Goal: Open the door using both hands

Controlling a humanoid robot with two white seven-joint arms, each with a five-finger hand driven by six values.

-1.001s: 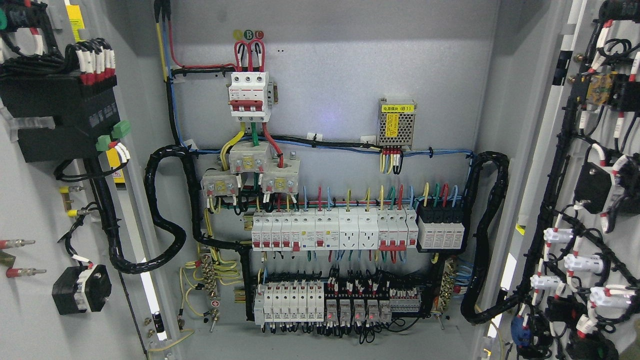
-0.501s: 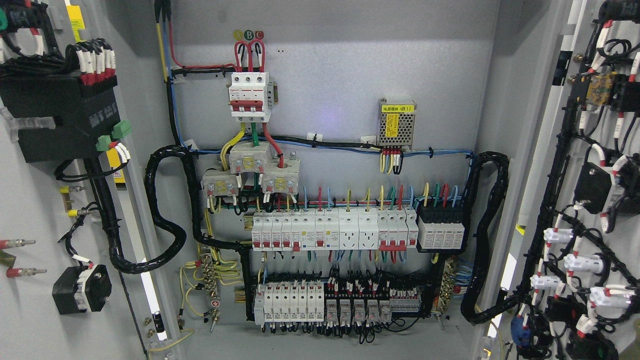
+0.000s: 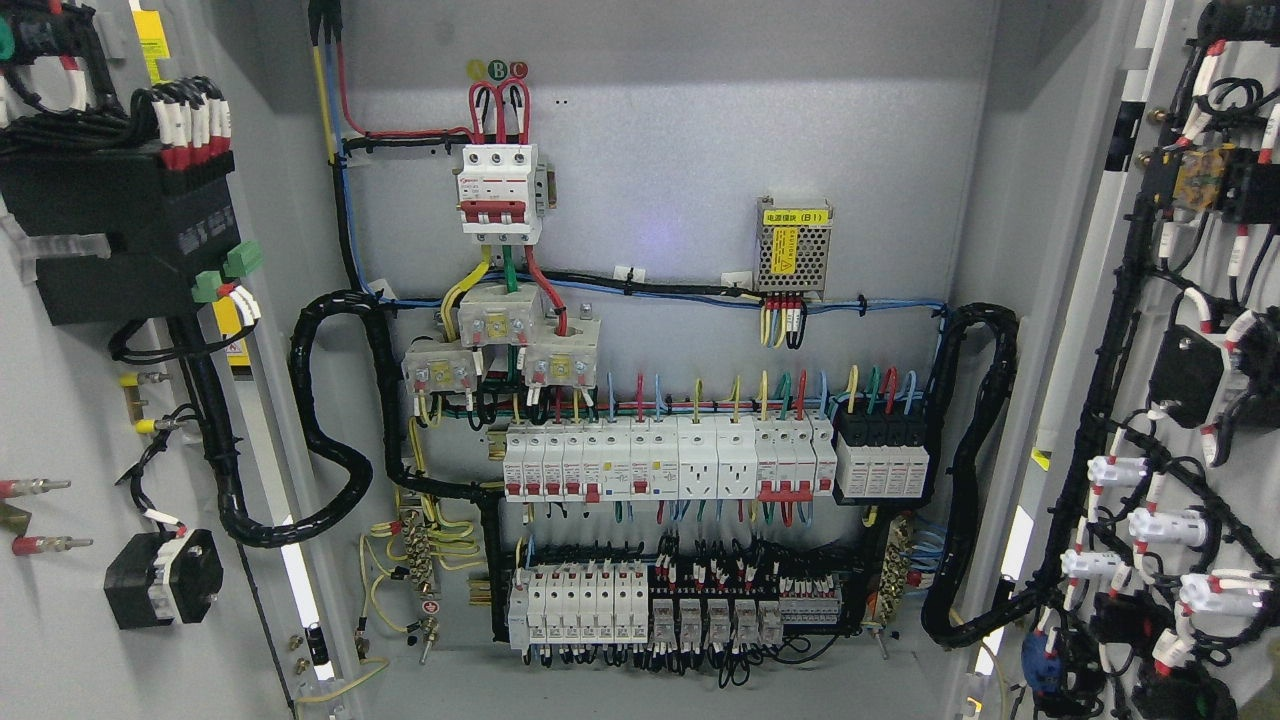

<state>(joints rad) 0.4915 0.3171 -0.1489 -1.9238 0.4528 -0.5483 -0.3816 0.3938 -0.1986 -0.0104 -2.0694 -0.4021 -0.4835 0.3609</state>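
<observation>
Left door (image 3: 60, 420), grey steel, swung fully open and seen from its inner face at the left edge; carries a black module (image 3: 120, 235) with red-and-white ferruled wires on top and green plugs at its right, and, lower down, a black rotary-switch body (image 3: 165, 578) (two red-tipped studs just to its left). Black corrugated conduit (image 3: 320, 440) loops from that door into the cabinet. Cabinet back panel (image 3: 680, 150), grey: three-pole main breaker (image 3: 498, 192) at upper centre with red toggles, fed by red looped leads; three clear-covered terminal blocks (image 3: 500, 345) just below it; perforated metal power supply (image 3: 793, 245) with a yellow label to the right. Upper DIN row (image 3: 665, 458) of white breakers and two socket modules, ending in a black four-pole block (image 3: 882, 455). Lower row (image 3: 640, 605) of white breakers and relays beneath it, near the cabinet floor. A second conduit (image 3: 975, 470) curves along the right wall. Right door (image 3: 1200, 400), likewise wide open at the right edge, its inner face holding white lamp bodies and black switch backs, densely wired. Robot hands and arms: neither shows anywhere in the head view, so pose and finger state cannot be told.
</observation>
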